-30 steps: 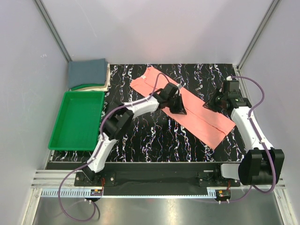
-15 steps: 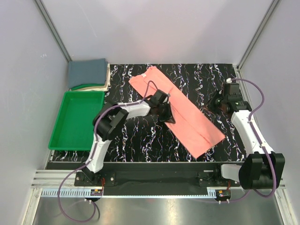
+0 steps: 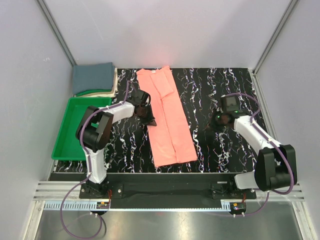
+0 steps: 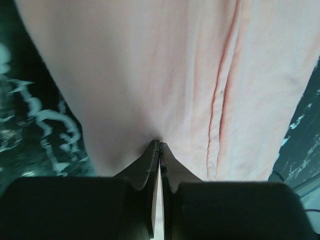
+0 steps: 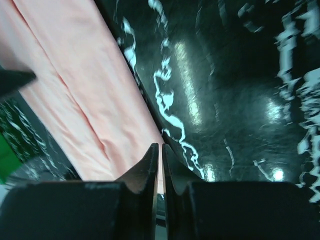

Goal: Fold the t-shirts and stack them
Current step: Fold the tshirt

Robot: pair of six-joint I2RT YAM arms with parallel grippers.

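Observation:
The salmon-pink t-shirt (image 3: 167, 120) lies folded into a long narrow strip, running from the back of the table to near the front edge. It fills the left wrist view (image 4: 175, 65) and shows at the left of the right wrist view (image 5: 65, 75). My left gripper (image 3: 150, 119) is shut on the strip's left edge, jaws together with cloth at their tips (image 4: 160, 144). My right gripper (image 3: 211, 127) is shut and empty, low over the table just right of the strip (image 5: 161, 146). The slate blue-grey t-shirt (image 3: 92, 75) lies folded at the back left corner.
A green plastic tray (image 3: 82, 127) sits at the left, just in front of the blue-grey shirt. Pale and green folded cloth (image 3: 97, 92) lies under that shirt. The table (image 3: 220, 85) is black with white marbling. Grey walls close in the back and both sides.
The pink strip has swung from a diagonal to nearly straight front-to-back, dragged left by my left gripper. My right gripper has moved in from the right toward the middle.

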